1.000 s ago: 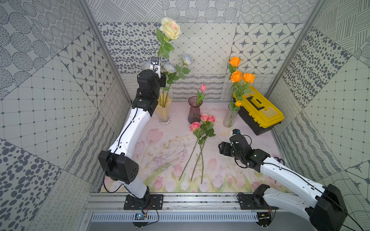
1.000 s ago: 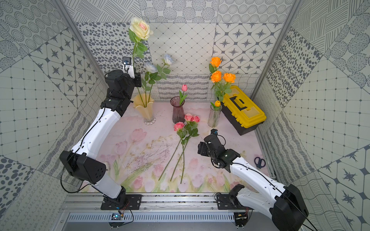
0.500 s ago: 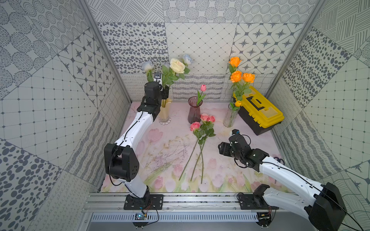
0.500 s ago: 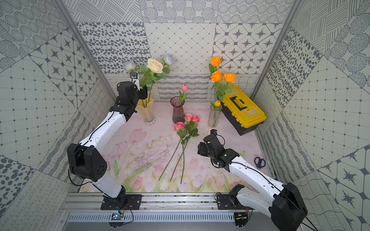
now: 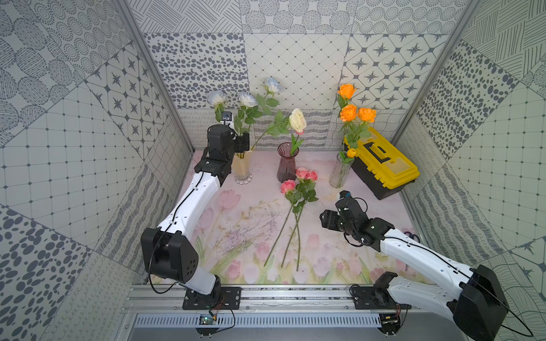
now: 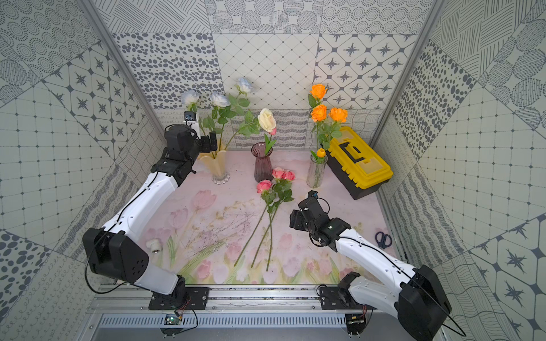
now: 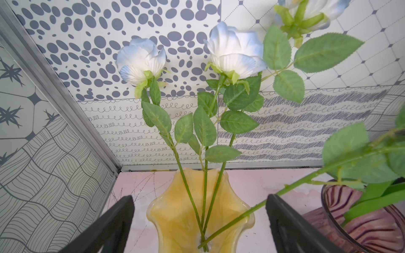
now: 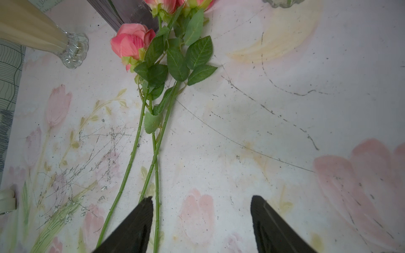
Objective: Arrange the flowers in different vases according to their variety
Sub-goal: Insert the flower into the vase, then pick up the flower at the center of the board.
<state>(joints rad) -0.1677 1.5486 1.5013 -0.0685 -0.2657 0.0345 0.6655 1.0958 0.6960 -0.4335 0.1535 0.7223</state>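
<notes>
The cream long-stemmed rose has dropped into the cream-yellow ruffled vase; the left fingers spread wide. The pink roses lie 12-to-6, at 9 o'clock from the nearer right fingers, parted and empty.

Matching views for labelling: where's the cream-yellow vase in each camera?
Top view: cream-yellow vase, back of mat, by left arm.
Top view: same spot.
Left wrist: between the fingers, stems inside.
Right wrist: body and glass foot only.
Shared landmark: purple vase beside it.
</notes>
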